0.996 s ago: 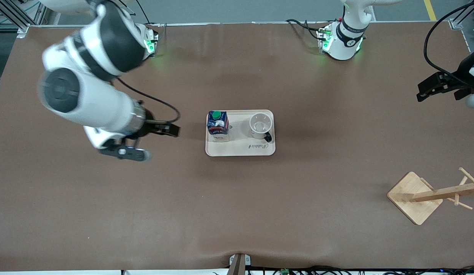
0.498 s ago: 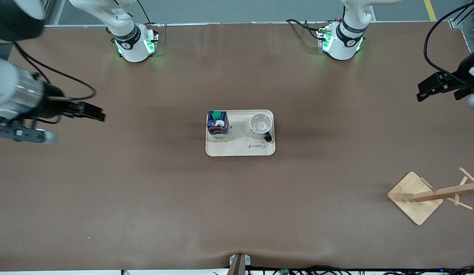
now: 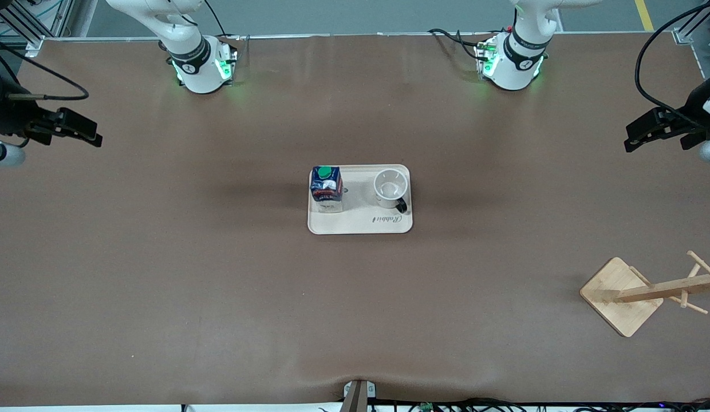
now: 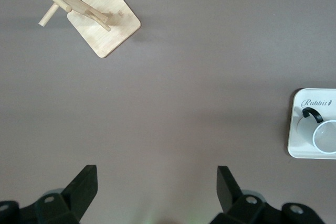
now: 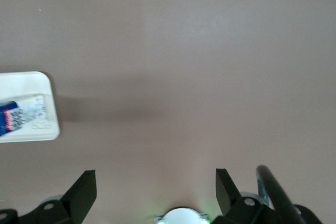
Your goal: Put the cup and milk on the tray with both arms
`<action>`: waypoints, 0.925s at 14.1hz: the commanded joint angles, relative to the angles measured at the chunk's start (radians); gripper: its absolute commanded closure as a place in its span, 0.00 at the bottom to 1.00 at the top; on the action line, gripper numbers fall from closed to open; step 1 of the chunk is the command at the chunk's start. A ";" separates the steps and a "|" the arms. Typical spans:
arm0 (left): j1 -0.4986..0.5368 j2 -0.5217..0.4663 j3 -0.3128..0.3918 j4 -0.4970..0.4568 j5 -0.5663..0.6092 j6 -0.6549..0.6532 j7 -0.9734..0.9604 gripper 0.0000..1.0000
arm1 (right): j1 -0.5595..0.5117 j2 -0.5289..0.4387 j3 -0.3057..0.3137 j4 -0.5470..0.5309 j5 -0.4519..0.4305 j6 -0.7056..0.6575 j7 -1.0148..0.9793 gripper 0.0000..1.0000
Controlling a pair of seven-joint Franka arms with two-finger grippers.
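Note:
The cream tray lies at the middle of the table. The dark-blue milk with its green cap stands upright on the tray's end toward the right arm. The white cup stands upright on the end toward the left arm, its black handle turned to the front camera. My right gripper hangs open and empty over the right arm's end of the table. My left gripper hangs open and empty over the left arm's end. The left wrist view shows the tray and cup beyond the left gripper. The right wrist view shows the tray and milk beyond the right gripper.
A wooden rack with pegs stands on a square base near the front camera, toward the left arm's end; the left wrist view shows this rack too. Both arm bases glow green along the table's edge. A cable loops by the left gripper.
The right arm has swung away from beside the tray out to its own end of the table, gripper still open. The left arm, milk and cup have not moved.

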 commanded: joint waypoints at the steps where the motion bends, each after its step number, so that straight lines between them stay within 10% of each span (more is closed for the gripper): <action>1: 0.000 -0.024 0.009 -0.005 -0.020 -0.014 0.008 0.00 | -0.048 -0.026 -0.003 -0.047 -0.067 0.068 -0.085 0.00; 13: 0.005 -0.037 -0.019 0.004 -0.045 -0.011 -0.043 0.00 | -0.086 -0.038 -0.036 -0.008 -0.035 0.010 -0.085 0.00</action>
